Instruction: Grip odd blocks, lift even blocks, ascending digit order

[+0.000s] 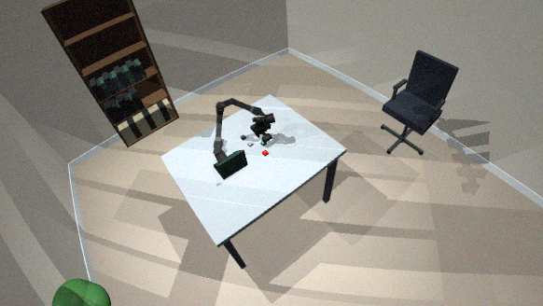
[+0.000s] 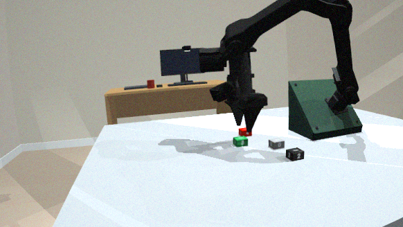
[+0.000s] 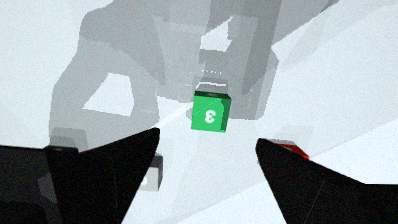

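A green block [image 1: 262, 144] [image 2: 240, 141] [image 3: 209, 116] shows a 3 on top in the wrist view. My gripper [image 1: 266, 139] [image 2: 244, 128] [image 3: 208, 138] is open and empty, above the table and close to the green block, which appears just beyond the gap between the fingertips in the wrist view. A red block [image 1: 265, 153] [image 2: 242, 132] [image 3: 301, 150] is partly hidden by a finger; its digit is hard to read now. A grey block [image 1: 250, 145] [image 2: 276, 144] [image 3: 153, 179] shows a 0. A black block [image 1: 243, 137] [image 2: 294, 155] shows a 2 and is outside the wrist view.
The blocks stand on a white table [image 1: 201, 201] [image 2: 166, 187]. A dark green wedge-shaped box [image 1: 231, 164] [image 2: 301, 121] is beside the arm's base. A desk with a monitor [image 2: 180, 62], a bookshelf [image 1: 103, 61] and an office chair [image 1: 412, 109] stand away from the table.
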You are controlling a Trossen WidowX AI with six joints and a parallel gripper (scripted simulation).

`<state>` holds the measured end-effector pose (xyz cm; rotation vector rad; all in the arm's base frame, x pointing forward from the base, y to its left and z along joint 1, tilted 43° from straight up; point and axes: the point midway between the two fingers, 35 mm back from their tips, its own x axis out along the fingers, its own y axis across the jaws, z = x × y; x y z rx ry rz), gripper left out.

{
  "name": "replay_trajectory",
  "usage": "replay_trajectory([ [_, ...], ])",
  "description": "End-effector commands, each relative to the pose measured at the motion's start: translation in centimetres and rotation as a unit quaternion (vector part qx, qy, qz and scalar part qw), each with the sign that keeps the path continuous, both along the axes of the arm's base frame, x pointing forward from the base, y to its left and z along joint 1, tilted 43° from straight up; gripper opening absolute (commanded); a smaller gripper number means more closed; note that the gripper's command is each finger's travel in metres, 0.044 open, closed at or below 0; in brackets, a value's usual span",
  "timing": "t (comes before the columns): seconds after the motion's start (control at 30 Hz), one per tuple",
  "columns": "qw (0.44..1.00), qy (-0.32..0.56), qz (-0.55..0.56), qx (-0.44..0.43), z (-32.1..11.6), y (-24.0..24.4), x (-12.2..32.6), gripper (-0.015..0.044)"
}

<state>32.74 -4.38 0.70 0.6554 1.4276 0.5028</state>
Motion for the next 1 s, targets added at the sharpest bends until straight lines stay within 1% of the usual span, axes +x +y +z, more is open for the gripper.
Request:
replay_trajectory([
  [0.0,1.000,-0.007,-0.007,-0.001,-0.1,0.1,0.3,0.0400],
  [0.8,1.000,-0.008,-0.007,0.000,-2.7,2.5,0.7,0.0400],
  [0.97,1.000,-0.008,-0.007,0.000,-2.7,2.5,0.7,0.0269],
])
